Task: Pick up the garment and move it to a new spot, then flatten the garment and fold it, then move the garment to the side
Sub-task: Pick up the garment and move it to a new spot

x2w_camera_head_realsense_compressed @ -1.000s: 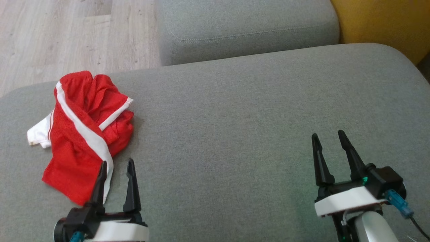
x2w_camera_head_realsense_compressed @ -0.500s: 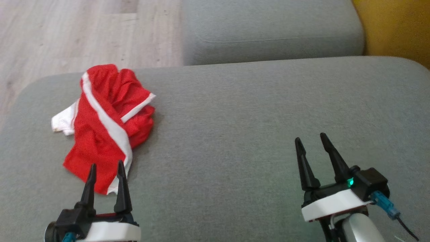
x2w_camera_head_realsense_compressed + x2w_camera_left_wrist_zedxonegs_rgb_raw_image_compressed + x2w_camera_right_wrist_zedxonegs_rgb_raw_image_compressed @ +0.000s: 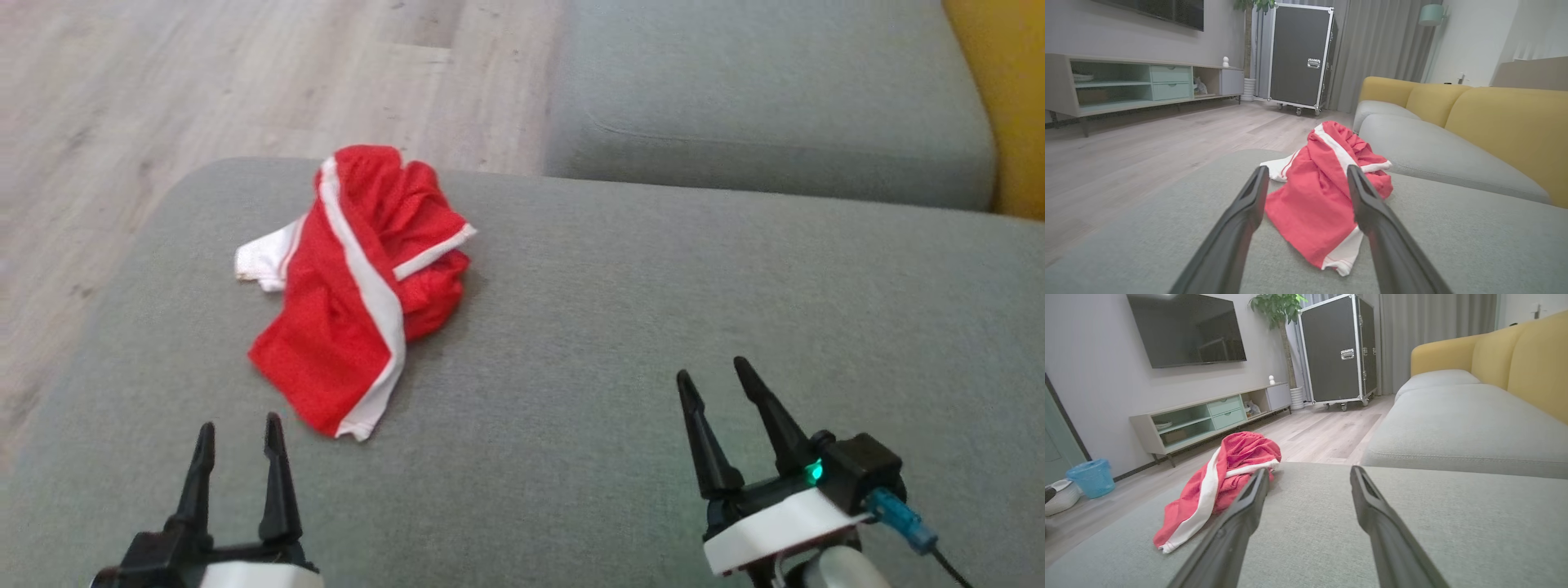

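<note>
Both pairs of fingers stand spread and empty over the grey cushion [image 3: 571, 408]: left fingers [image 3: 275, 478], right fingers [image 3: 704, 445]. Just ahead of the left fingers lies the crumpled red garment [image 3: 351, 327], untouched, well left of the right fingers. Beyond it, wood floor [image 3: 163, 98].

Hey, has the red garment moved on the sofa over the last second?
No. The garment still tops out at the cushion far edge, just left of the other cushion corner. The whole view shifted, so the camera turned.
</note>
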Robot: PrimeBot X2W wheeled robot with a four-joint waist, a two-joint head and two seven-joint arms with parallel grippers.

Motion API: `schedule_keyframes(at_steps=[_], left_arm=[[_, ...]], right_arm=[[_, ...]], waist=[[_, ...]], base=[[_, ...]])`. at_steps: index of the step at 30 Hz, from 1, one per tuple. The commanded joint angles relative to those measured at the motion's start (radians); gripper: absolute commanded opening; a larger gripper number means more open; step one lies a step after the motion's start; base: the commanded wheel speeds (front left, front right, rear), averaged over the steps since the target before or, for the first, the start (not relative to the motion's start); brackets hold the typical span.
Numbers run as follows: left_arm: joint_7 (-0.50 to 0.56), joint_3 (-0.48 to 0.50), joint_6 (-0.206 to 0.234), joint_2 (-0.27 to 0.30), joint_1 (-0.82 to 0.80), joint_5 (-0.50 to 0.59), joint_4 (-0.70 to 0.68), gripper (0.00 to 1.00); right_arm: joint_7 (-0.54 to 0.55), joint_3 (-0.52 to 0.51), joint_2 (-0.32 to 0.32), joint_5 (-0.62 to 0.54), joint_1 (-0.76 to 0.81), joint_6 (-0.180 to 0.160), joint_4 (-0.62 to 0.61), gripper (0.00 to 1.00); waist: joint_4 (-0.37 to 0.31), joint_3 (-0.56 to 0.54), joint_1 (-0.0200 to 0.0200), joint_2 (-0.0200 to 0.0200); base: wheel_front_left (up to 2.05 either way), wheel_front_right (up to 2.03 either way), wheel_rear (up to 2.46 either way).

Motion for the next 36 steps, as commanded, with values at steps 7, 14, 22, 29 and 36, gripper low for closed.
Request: schedule_keyframes(at_steps=[7, 14, 22, 29, 36], left_arm=[[-0.01, 0.069, -0.011, -0.001, -0.019, 0.015, -0.036, 1.0], [-0.01, 0.086, -0.026, 0.002, -0.027, 0.027, -0.037, 1.0], [0.141, -0.041, -0.082, 0.17, -0.295, 0.068, 0.051, 1.0], [0.4, -0.208, -0.087, 0.306, -0.584, -0.015, 0.129, 1.0], [0.616, -0.318, -0.087, 0.402, -0.806, -0.165, 0.27, 1.0]], right_arm=[[-0.011, 0.076, -0.006, 0.025, -0.023, -0.001, -0.03, 1.0], [-0.011, 0.101, -0.006, 0.036, -0.024, -0.001, -0.032, 1.0], [-0.011, 0.073, -0.006, 0.016, -0.078, -0.001, -0.052, 1.0], [-0.011, 0.044, -0.006, -0.002, -0.129, -0.001, -0.069, 1.0], [-0.011, 0.029, -0.006, 0.0, -0.174, -0.001, -0.088, 1.0]], waist=[[0.049, -0.016, 0.0001, -0.0001], [0.038, -0.002, 0.0001, -0.0001], [-0.019, 0.111, 0.0001, -0.0001], [-0.072, 0.221, 0.0001, -0.0001], [-0.139, 0.304, 0.0001, -0.0001]], base=[[0.0, 0.0, 0.0], [0.0, 0.0, 0.0], [0.0, 0.0, 0.0], [0.0, 0.0, 0.0], [0.0, 0.0, 0.0]])
